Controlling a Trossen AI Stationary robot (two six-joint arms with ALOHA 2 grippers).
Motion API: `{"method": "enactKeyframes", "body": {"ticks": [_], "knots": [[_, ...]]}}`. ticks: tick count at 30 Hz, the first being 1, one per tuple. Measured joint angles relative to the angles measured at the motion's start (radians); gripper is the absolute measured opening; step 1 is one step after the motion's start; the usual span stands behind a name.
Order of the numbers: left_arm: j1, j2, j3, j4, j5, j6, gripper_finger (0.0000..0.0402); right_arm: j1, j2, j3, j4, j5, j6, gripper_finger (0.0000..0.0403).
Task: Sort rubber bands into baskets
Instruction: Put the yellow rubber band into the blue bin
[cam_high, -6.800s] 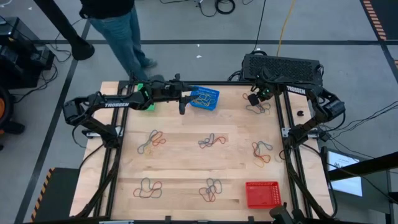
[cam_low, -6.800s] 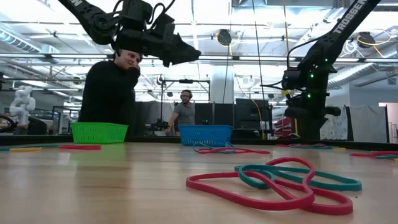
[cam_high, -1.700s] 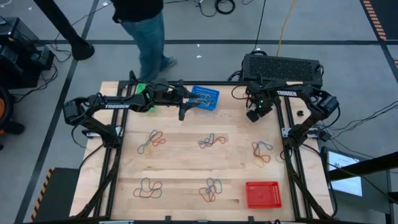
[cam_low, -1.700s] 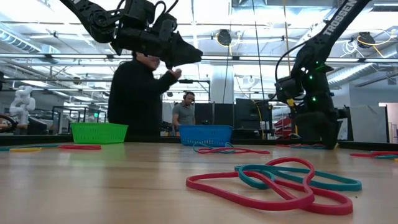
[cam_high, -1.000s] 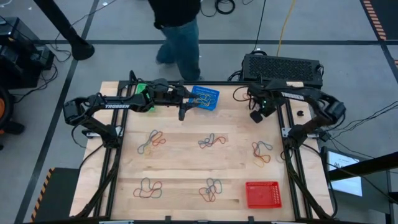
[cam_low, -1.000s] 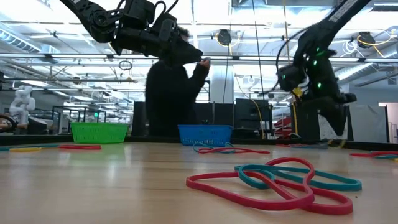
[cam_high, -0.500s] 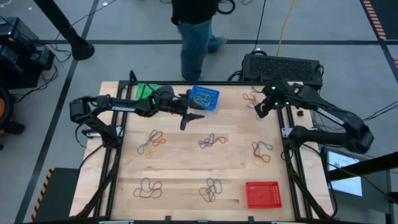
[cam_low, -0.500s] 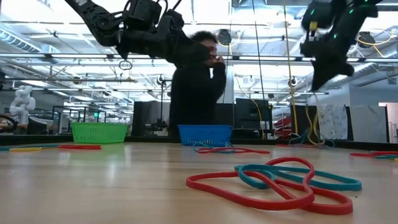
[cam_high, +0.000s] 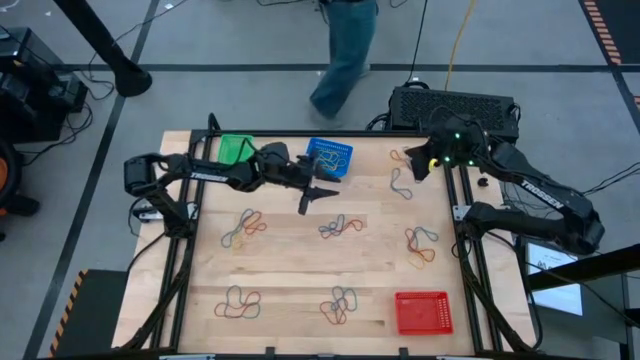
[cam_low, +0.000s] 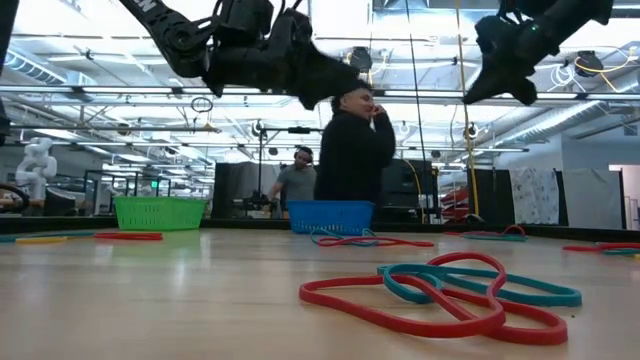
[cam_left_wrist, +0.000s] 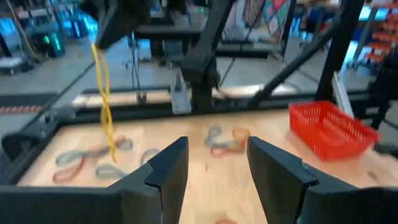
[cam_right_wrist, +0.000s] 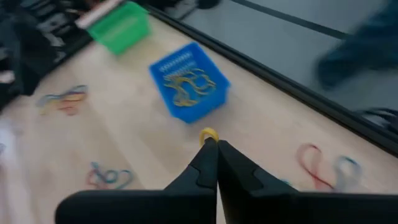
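- Our right gripper (cam_right_wrist: 211, 144), jaws pinched shut on a yellow rubber band (cam_right_wrist: 208, 134), hangs high near the blue basket (cam_right_wrist: 189, 89), likely its destination.
- Our left gripper (cam_left_wrist: 214, 163) hovers open, empty, above the table (cam_high: 290, 270).

I can't see the person's (cam_high: 345, 50) upper body in the high view; the yellow band (cam_right_wrist: 208, 134) in my right fingers shows only its tip in the right wrist view.
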Motion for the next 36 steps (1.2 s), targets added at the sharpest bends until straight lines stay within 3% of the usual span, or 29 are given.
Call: {"method": "enactKeyframes", "body": {"ticks": [5,12,19,36], "knots": [[-0.018,0.046,0.06,0.084,-0.012,-0.076,0.0173,0.04,0.016,0.0,0.06,-0.073,-0.002,0.0],[-0.033,0.183,0.219,0.077,-0.106,-0.135,0.0173,0.12,0.026,0.0,0.081,-0.076,-0.002,0.0],[-0.029,0.298,0.362,0.069,-0.115,-0.18,0.0173,0.189,0.026,0.0,0.101,-0.076,0.004,0.0],[-0.027,0.417,0.513,0.014,-0.126,-0.18,0.0173,0.238,0.026,0.0,0.102,-0.071,-0.027,0.0]]}}
